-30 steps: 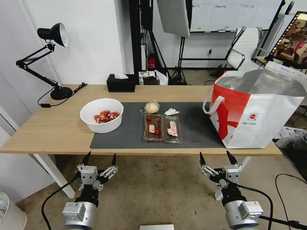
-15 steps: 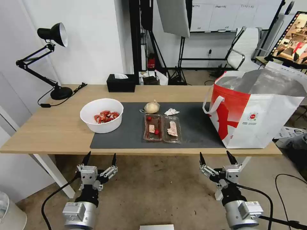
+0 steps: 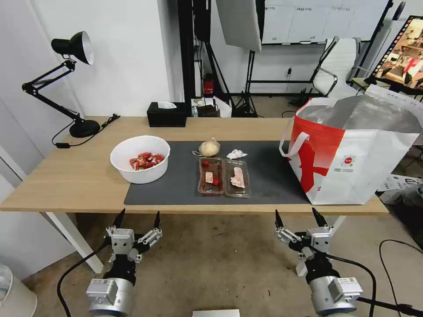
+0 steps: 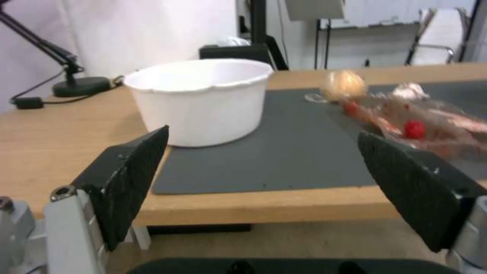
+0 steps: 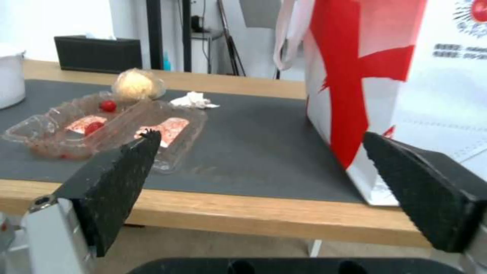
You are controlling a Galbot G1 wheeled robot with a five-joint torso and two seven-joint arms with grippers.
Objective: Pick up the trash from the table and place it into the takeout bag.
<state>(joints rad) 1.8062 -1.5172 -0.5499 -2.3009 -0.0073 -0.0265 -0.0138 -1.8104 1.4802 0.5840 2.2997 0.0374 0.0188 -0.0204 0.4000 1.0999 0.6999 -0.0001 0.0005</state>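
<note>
Four bits of trash are all sitting out on the table (image 3: 66,185), so as far as I can judge nothing has gone into the bag yet and the whole job is left. Dead centre of the head view, on the dark grey mat (image 3: 176,189), is the clear clamshell tray (image 3: 223,177) lying open with food scraps and a couple of red bits in it. Just above it in the frame sit the tan lump in clear wrap (image 3: 209,148) and the crumpled white tissue (image 3: 236,154), side by side and near the tray's far edge (can't tell if the lump actually touches the tray). Left of centre is the white bowl (image 3: 140,158) with red shells, straddling the mat's left edge. Over on the right side of the frame stands the takeout bag (image 3: 352,154), upright, mouth open with the foil lining showing, well apart from the tray. Further out: a black tissue box (image 3: 167,114) at the far edge of the table and a black desk lamp (image 3: 66,79) in the upper left. Both arms hang low at the bottom of the frame, short of the table's near edge: the left gripper (image 3: 137,219) lower left, the right gripper (image 3: 300,217) lower right, each spread wide with nothing between the fingers.
</note>
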